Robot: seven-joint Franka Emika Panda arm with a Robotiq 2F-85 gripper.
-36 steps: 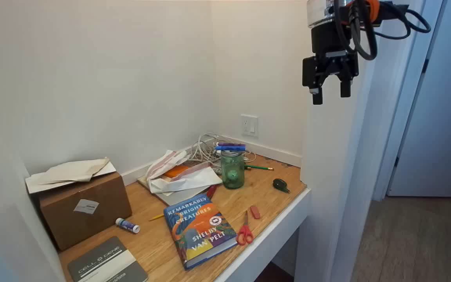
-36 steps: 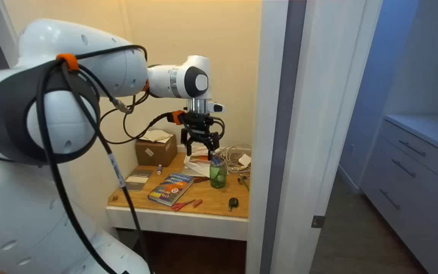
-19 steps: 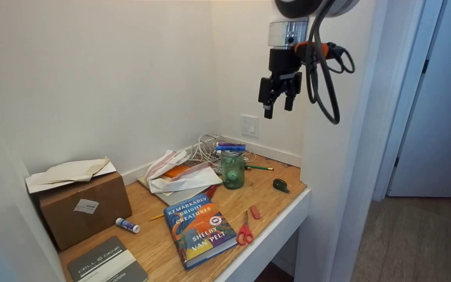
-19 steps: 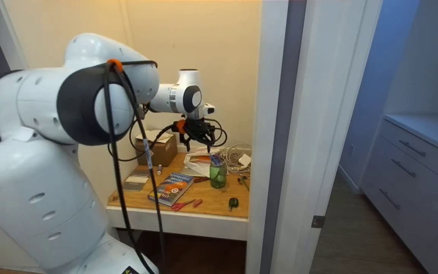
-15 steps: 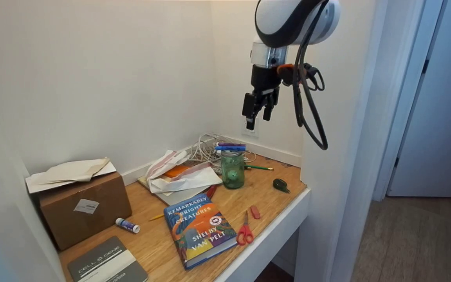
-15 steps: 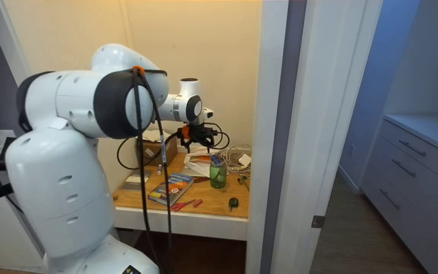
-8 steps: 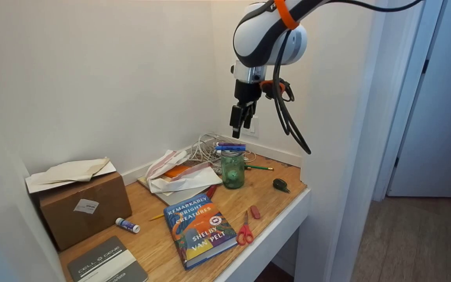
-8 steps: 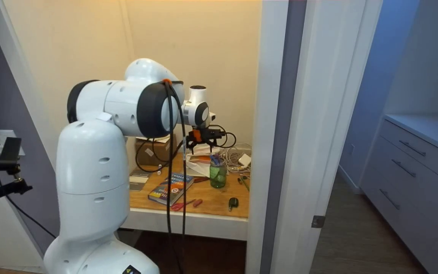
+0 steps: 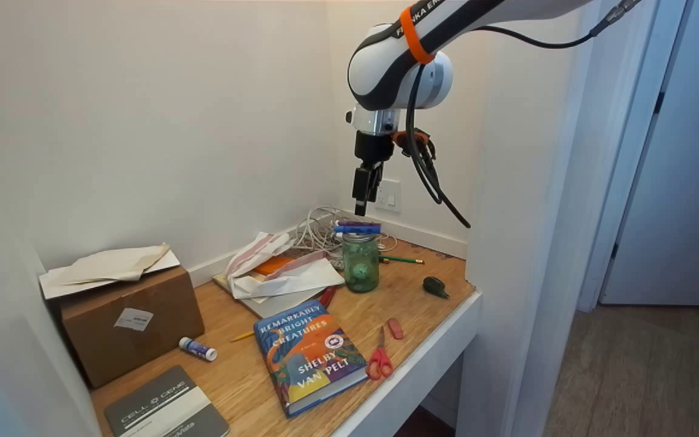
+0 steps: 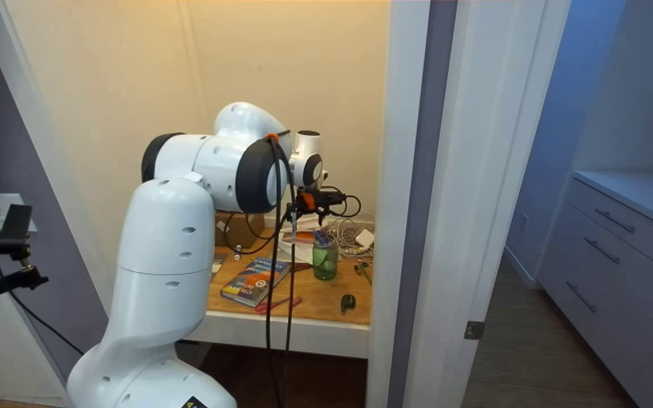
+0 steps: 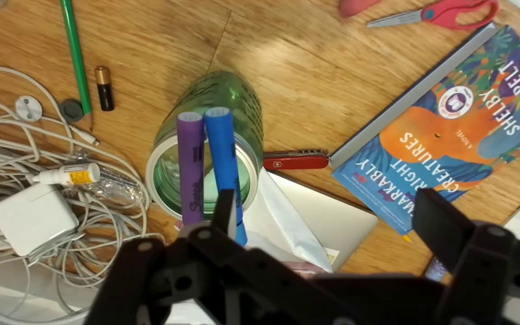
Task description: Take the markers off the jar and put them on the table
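In an exterior view, the bench (image 9: 407, 291) ends in a white edge from 4 to 6 o'clock of the jar (image 9: 361, 270), with wood and one pair of scissors (image 9: 379, 354) between. The claw (image 9: 366, 205) hangs above, at 12.

In an exterior view, one post (image 10: 400, 170) bounds the visible bench at 3 o'clock; one book (image 10: 254, 281) lies at 8.

In the wrist view, wood stretches toward 1 o'clock; one knife (image 11: 296, 160) lies at 3, one pencil (image 11: 74, 54) and one battery (image 11: 104, 90) at 10. Two markers (image 11: 191, 167), one purple, one blue, slim and pale-ended, lie across the jar's mouth. The claw is released, jaws wide apart.
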